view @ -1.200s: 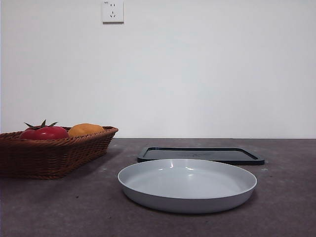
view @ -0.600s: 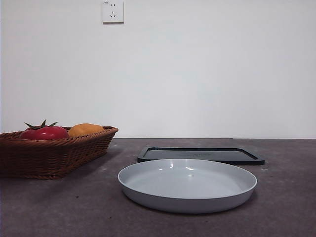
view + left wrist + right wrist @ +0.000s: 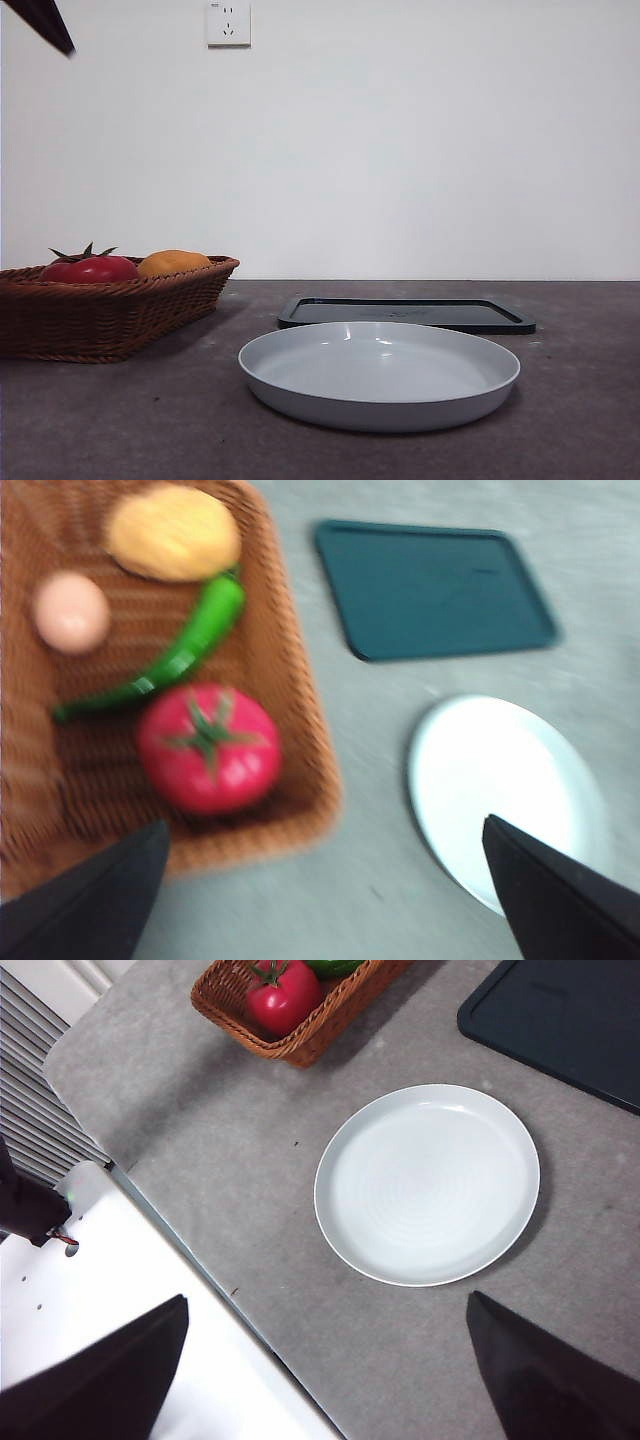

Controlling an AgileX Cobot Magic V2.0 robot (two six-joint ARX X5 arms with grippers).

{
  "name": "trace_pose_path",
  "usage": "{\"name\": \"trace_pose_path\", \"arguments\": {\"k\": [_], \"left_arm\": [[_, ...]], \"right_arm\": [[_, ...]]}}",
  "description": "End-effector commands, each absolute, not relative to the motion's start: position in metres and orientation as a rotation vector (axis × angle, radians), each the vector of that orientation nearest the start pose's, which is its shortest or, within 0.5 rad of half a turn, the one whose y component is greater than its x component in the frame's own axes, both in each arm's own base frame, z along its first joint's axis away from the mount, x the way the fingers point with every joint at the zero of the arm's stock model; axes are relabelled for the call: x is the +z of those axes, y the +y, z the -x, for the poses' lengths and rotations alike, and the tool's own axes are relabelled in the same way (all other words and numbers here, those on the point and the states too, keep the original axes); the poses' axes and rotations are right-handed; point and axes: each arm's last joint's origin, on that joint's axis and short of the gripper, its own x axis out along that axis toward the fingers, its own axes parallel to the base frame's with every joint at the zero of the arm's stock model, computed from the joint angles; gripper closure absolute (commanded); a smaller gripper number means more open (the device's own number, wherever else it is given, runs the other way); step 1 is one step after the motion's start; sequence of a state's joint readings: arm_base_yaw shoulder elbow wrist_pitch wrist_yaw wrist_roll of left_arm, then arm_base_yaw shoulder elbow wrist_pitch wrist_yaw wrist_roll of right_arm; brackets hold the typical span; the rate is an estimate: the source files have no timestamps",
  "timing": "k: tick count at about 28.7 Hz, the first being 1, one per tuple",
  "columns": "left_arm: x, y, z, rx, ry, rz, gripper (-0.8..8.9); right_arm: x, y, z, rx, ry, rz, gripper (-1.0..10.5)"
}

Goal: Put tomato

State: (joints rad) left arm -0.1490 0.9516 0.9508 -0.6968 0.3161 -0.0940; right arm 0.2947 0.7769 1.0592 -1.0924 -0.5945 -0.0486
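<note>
Hovering above the basket, the left gripper spread its jaws wide over the tomato lying inside, apparently lining up a grasp; the right gripper waited, jaws apart.

A brown wicker basket is sitting at one side of the grey table. Inside it, an orange-yellow fruit, a small pale pink fruit and a long green pepper are being held; the pepper is lying between the tomato and the two fruits, one end close to the orange-yellow one. A white round plate is lying empty on the table, near the basket but apart from it. A flat dark tray is lying just behind the plate, also empty. A white wall socket is being seen high on the wall.
</note>
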Motion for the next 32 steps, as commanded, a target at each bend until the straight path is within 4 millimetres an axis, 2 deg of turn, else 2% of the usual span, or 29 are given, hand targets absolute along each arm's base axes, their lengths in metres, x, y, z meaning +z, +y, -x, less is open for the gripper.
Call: {"name": "trace_pose_path", "arguments": {"k": [1,7,14,20,32], "left_arm": [[0.316,-0.040,-0.202,-0.416,0.699,0.112,3.09],[0.290,-0.047,-0.241,-0.410,0.751,0.072,3.10],[0.257,-0.051,-0.273,-0.378,0.826,0.034,3.10],[0.239,-0.054,-0.287,-0.385,0.853,0.019,3.10],[0.219,-0.058,-0.299,-0.385,0.897,0.012,3.10]], "right_arm": [[0.352,0.049,-0.105,0.869,0.784,-0.067,5.0],[0.352,0.049,-0.105,0.869,0.784,-0.068,5.0],[0.352,0.049,-0.105,0.870,0.784,-0.068,5.0],[0.352,0.049,-0.105,0.870,0.784,-0.068,5.0],[0.352,0.049,-0.105,0.870,0.784,-0.068,5.0]]}}
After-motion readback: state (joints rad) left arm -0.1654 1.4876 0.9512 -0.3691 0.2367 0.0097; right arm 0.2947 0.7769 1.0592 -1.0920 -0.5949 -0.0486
